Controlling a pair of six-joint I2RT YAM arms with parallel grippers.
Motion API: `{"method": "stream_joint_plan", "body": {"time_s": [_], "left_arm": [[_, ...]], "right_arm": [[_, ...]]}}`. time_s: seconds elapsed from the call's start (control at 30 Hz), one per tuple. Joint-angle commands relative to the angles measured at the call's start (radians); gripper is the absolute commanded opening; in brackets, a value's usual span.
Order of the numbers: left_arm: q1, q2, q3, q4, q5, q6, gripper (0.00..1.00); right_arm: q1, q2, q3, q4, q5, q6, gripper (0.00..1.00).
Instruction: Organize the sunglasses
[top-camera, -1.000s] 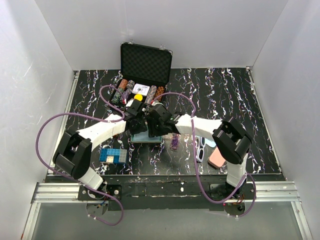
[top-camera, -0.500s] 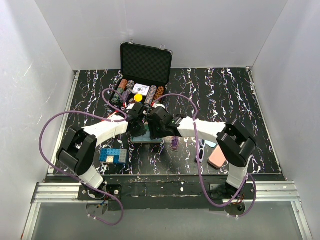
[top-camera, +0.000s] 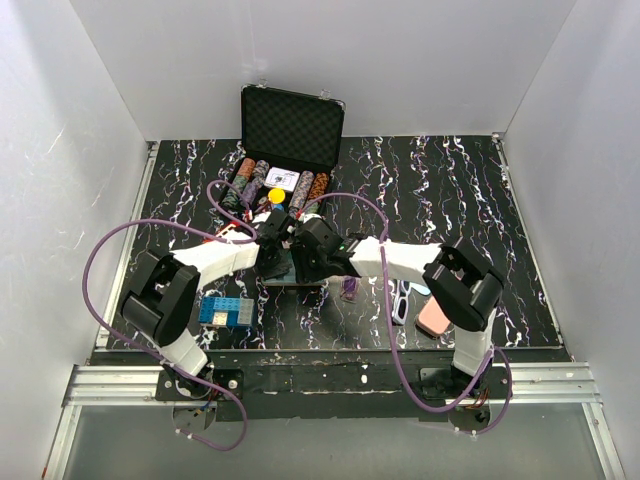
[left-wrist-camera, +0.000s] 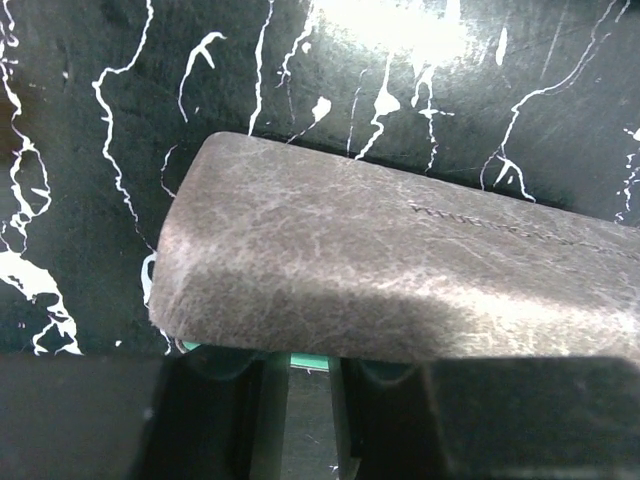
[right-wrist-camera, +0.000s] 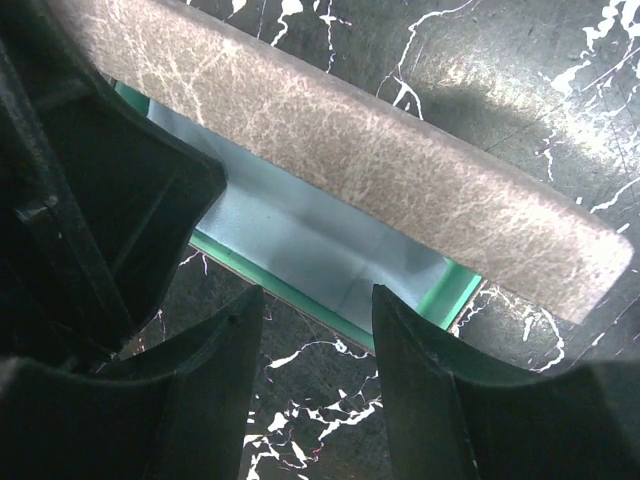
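The slim purple sunglasses (top-camera: 349, 288) lie folded on the table right of centre. The white-framed sunglasses (top-camera: 400, 299) lie further right. Both arms meet at an open grey-brown case (left-wrist-camera: 400, 270) with a green lining and a light blue cloth (right-wrist-camera: 320, 245) inside. My left gripper (top-camera: 272, 257) has its fingers drawn close together on the case's near edge, which covers their tips. My right gripper (right-wrist-camera: 312, 310) hovers open over the cloth's edge. In the right wrist view the case (right-wrist-camera: 380, 170) runs diagonally above the cloth.
An open black case of poker chips (top-camera: 285, 180) stands just behind the grippers. A blue block (top-camera: 225, 311) lies at the front left. A pink case (top-camera: 435, 316) and another light blue cloth (top-camera: 421, 288) lie beside the white sunglasses.
My left gripper's jaws have narrowed onto the case's edge. Both grippers have edged slightly toward the front over the case and cloth. The sunglasses have not moved.
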Motion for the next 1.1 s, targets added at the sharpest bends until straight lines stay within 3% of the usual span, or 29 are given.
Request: {"method": "stream_joint_plan", "body": {"time_s": [0.0, 0.23, 0.47, 0.63, 0.73, 0.9, 1.07], "left_arm": [[-0.006, -0.050, -0.018, -0.021, -0.036, -0.010, 0.23], [-0.006, -0.153, 0.017, -0.011, 0.076, 0.022, 0.48], [-0.006, -0.366, -0.023, -0.014, 0.148, 0.020, 0.98], [-0.006, -0.498, -0.067, -0.067, 0.166, 0.010, 0.98], [-0.006, -0.564, -0.087, -0.125, 0.155, -0.006, 0.98], [-0.006, -0.676, -0.133, -0.220, 0.119, -0.035, 0.98], [-0.006, -0.763, -0.173, -0.276, 0.096, -0.070, 0.98]], "right_arm": [[0.003, -0.029, 0.003, 0.021, 0.018, -0.015, 0.56], [0.005, -0.184, -0.050, 0.040, -0.008, -0.023, 0.56], [0.003, -0.380, -0.192, 0.011, 0.031, 0.038, 0.58], [-0.023, -0.491, -0.272, -0.072, 0.137, 0.109, 0.71], [-0.080, -0.556, -0.355, -0.057, 0.140, 0.169, 0.85], [-0.207, -0.618, -0.482, 0.069, 0.059, 0.201, 0.88], [-0.301, -0.569, -0.501, 0.144, -0.094, 0.190, 0.89]]}}
